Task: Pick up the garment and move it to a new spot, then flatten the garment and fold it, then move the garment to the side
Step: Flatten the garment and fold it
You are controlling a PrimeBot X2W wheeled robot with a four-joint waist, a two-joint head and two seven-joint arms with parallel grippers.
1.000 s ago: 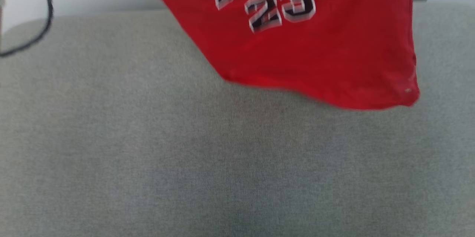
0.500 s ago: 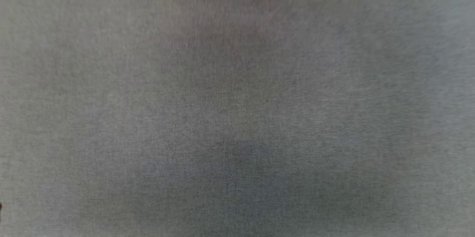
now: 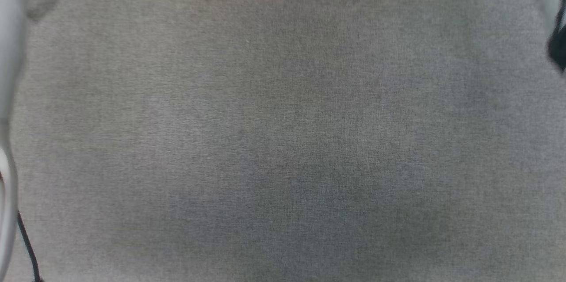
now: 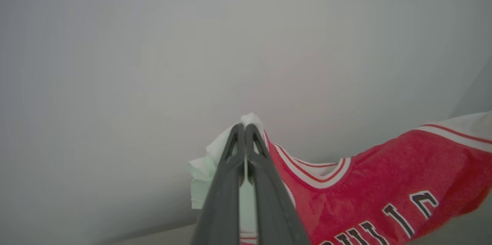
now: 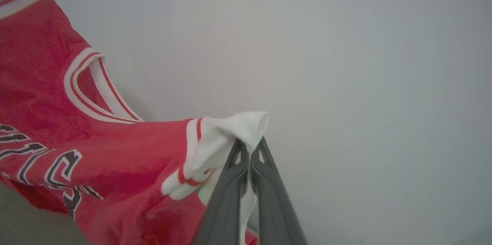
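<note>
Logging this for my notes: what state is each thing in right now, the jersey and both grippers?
garment, held up by its white sleeves, stretched between both grippers, print side showing.
left gripper, shut on one white sleeve of the garment.
right gripper, shut on the other white sleeve.

You have the red jersey shirt (image 4: pixel 384 176), with white short sleeves, red-and-white striped trim and black-and-white lettering, held up and spread. One white sleeve is pinched in the closed left gripper (image 4: pixel 244 126), the other in the closed right gripper (image 5: pixel 250 142), and the red body sags between them.
</note>
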